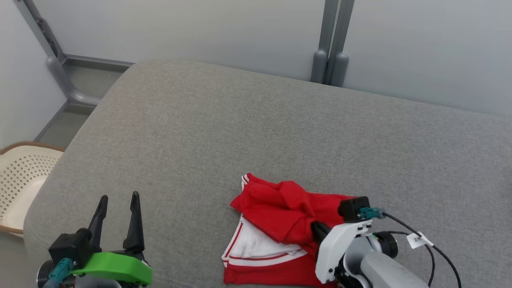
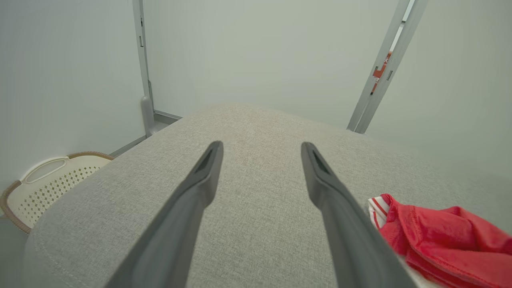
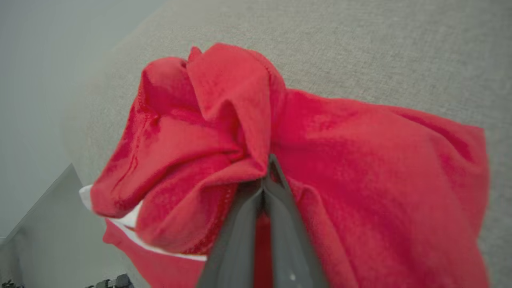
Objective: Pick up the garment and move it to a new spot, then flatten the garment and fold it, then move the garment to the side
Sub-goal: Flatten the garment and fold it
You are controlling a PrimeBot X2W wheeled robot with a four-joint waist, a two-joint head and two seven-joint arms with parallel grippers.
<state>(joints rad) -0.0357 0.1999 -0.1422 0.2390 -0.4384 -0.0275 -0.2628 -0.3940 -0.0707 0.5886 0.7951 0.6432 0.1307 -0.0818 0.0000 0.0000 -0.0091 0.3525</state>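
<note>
While the right hand pinches the garment, left hand gapes over cushion edge.

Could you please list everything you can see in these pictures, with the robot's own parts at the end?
garment: one, red with white panels and stripes, crumpled on the near part of the cushion, right of centre.
cushion: one, grey fabric, under the garment and both grippers.
basket: one, cream with holes and a brown rim, beside the cushion's left edge, lower down.
posts: two, grey, side by side at the far wall.
left gripper: one, dark fingers on a green mount, open, over the cushion's near left.
right gripper: one, dark fingers, shut on a fold of the garment.
</note>
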